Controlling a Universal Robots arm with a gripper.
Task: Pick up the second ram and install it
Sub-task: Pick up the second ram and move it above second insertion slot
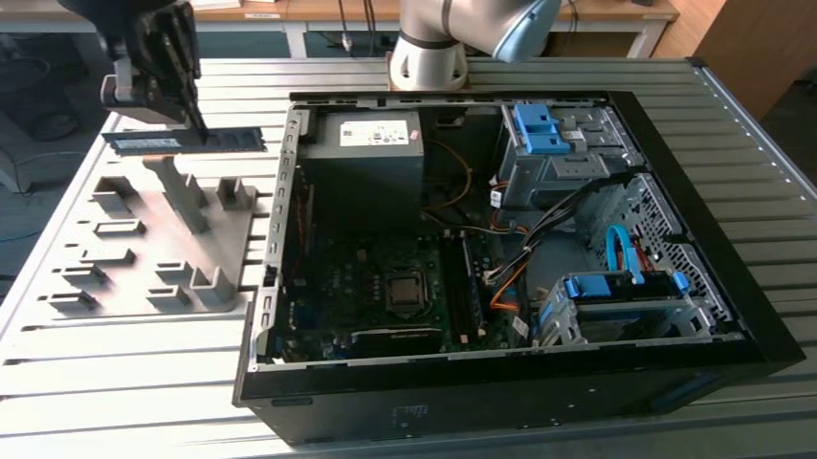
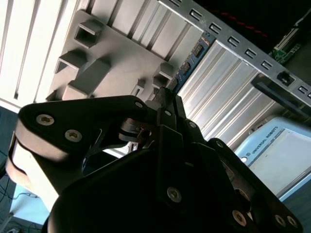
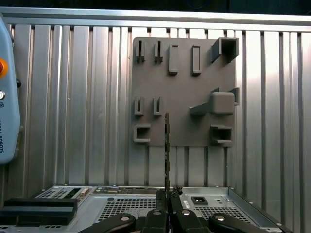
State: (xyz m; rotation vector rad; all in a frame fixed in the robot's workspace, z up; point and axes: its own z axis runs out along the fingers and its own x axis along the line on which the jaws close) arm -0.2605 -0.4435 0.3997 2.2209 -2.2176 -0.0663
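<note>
One ram (image 1: 236, 140), one hand (image 1: 194, 124), one grey holder plate (image 1: 128, 266), one open computer case (image 1: 511, 387).

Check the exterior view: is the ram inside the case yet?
No; the gripper holds the ram in the air outside the case, near the grey holder.

Shiny ribbed metal table (image 1: 115, 402); matt grey holder (image 1: 134, 258), seemingly plastic; smooth black gripper (image 3: 167, 193); matt circuit-board memory stick (image 1: 236, 140).
</note>
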